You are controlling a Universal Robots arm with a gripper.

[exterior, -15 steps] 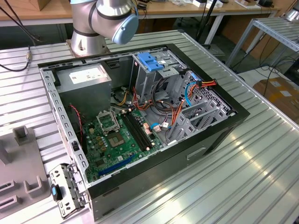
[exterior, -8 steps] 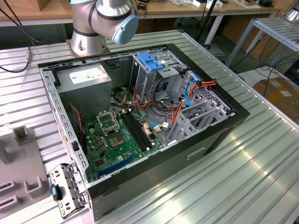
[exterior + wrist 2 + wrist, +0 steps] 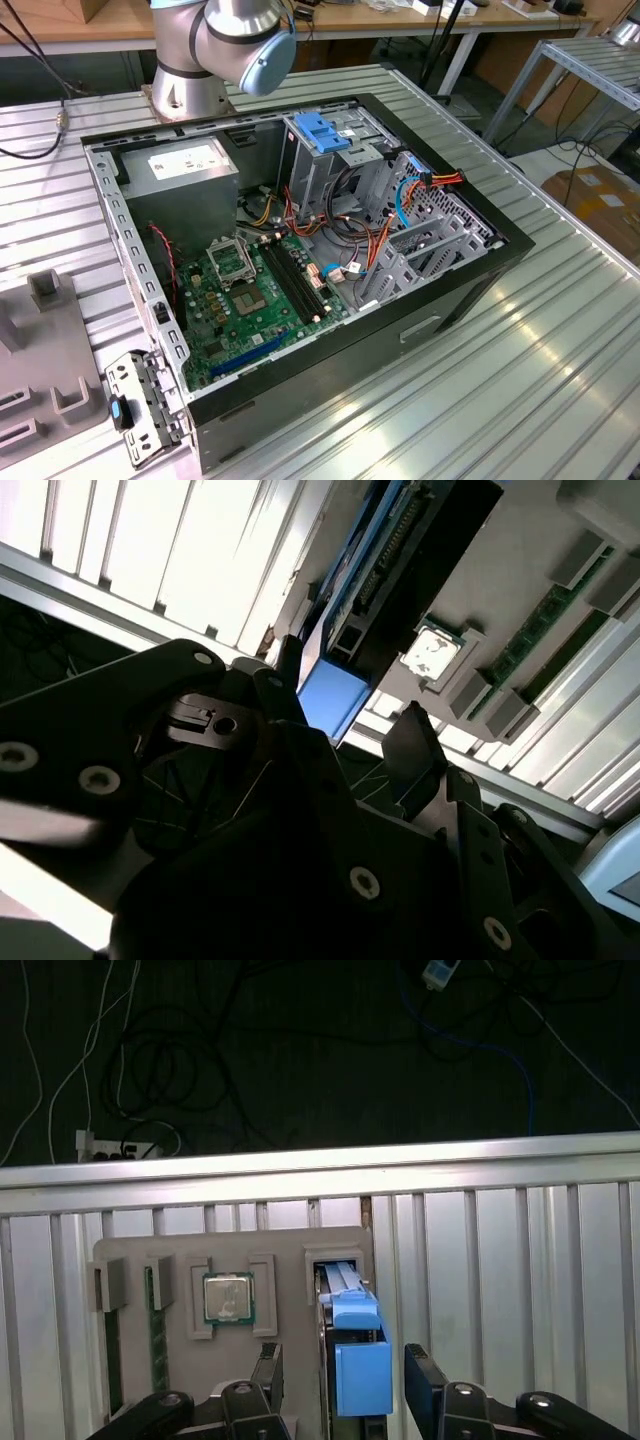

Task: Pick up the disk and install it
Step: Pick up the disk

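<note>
The disk [image 3: 345, 1305] stands on edge in a slot of a grey fixture tray [image 3: 290, 1245], its blue side rail [image 3: 362, 1378] facing the camera. In the first wrist view my gripper [image 3: 345, 1385] is open and straddles the disk, one dark fingertip [image 3: 268, 1368] on each side with a small gap to the rail. The second wrist view shows the same: my gripper [image 3: 350, 715] is around the blue rail [image 3: 330, 695], and the disk [image 3: 400, 560] runs away from it. The open computer case [image 3: 480, 270] lies on the ribbed metal table, with its drive cage [image 3: 340, 165] at the back.
The tray also holds a processor chip [image 3: 228, 1298] and memory sticks [image 3: 112, 1345] in slots beside the disk. Inside the case are a power-supply box [image 3: 190, 165], a motherboard [image 3: 250, 290], loose cables [image 3: 375, 235] and a blue latch [image 3: 322, 130] atop the cage. The arm's base [image 3: 215, 50] stands behind the case.
</note>
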